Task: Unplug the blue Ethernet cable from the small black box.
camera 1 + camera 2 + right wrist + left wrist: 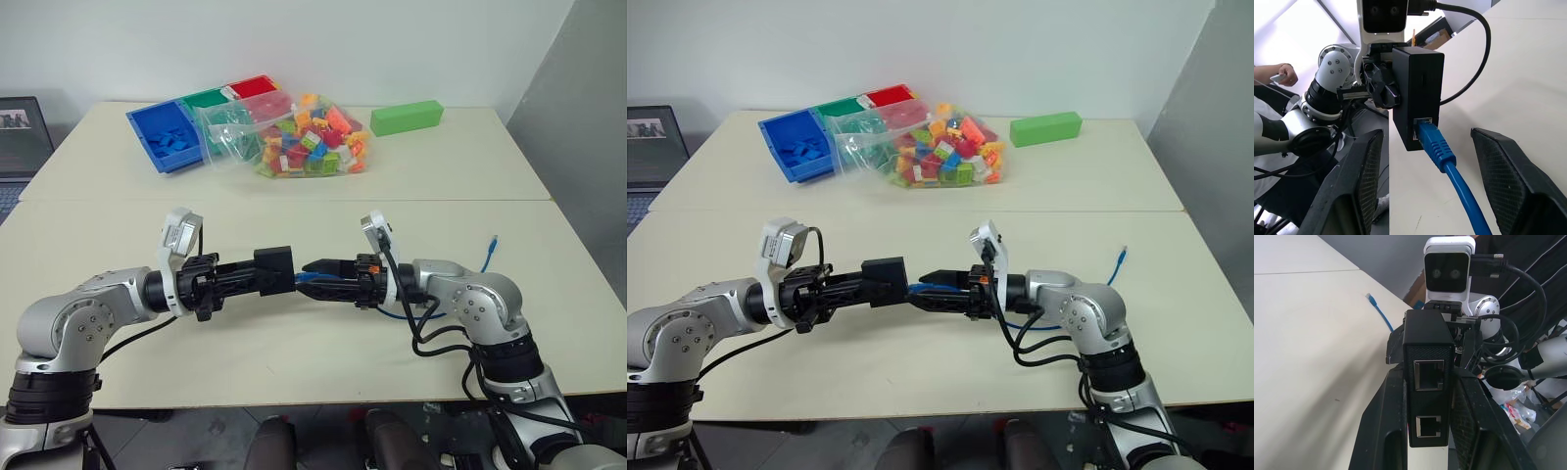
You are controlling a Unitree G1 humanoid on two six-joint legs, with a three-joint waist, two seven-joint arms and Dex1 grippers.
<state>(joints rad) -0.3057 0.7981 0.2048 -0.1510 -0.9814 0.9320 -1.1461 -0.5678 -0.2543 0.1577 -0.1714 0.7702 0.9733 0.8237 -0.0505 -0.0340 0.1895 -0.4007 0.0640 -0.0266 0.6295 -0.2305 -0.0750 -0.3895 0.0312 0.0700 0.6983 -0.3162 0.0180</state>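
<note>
At the centre of the left eye view, the left gripper [266, 275] is clamped on the small matte black box [274, 269], holding it in the air above the pale table [294, 362]. The thin bright blue Ethernet cable [1449, 166] is plugged into a port in the box's side, as the right wrist view shows at its middle. The right gripper [1444, 196] faces the box with its two black fingers apart, one on each side of the blue boot, not touching it.

The step in hand looks like the approach to the plug: the box is secured, but the cable is not yet gripped. The next move probably calls for the right fingers to close on the boot near the port, likely pressing its latch, and then a straight pull away from the box while the left gripper holds firm.

The latch tab cannot be made out. In the head views the joint between plug and box is visible at the box's edge. The cable's middle run is lost behind the right arm; its far end [493, 241] lies on the table at the right.
</note>
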